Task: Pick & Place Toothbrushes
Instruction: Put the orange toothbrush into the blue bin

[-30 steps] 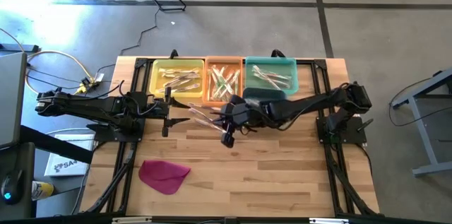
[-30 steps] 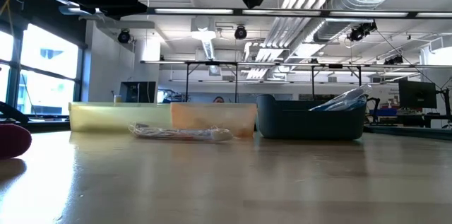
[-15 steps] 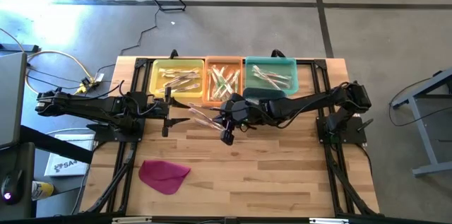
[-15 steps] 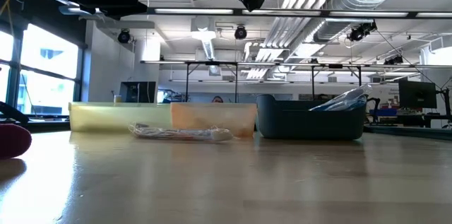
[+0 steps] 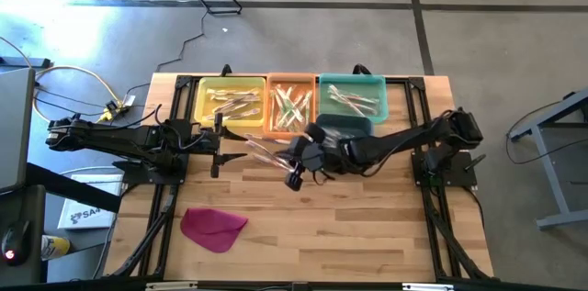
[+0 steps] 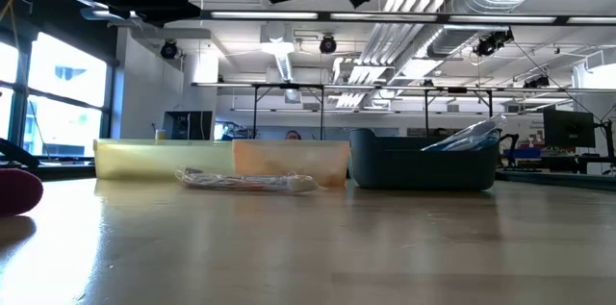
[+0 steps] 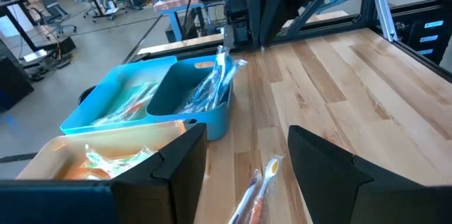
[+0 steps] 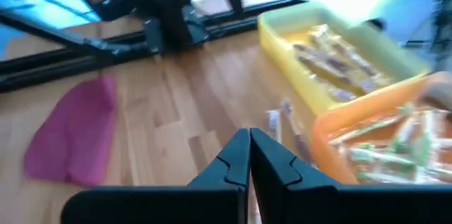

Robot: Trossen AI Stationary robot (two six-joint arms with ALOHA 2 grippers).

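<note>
While wrapped, toothbrushes point(image 5: 262, 149) lie diagonally across table point(image 5: 367, 227).

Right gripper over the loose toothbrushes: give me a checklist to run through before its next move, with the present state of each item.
1. Right gripper empty, jaws closed: ok, nothing shows between them in the right wrist view.
2. Jaws open enough to take a brush: not ok, they are shut.
3. Loose toothbrushes on the table in front of the yellow bin and orange bin: ok, they lie apart from both bins.
4. Right gripper lined up over them: not ok, in the high view it sits only over their right ends.
5. Left gripper clear of the path: ok, it waits open at the table's left side.
6. Teal bin has room: ok.
</note>
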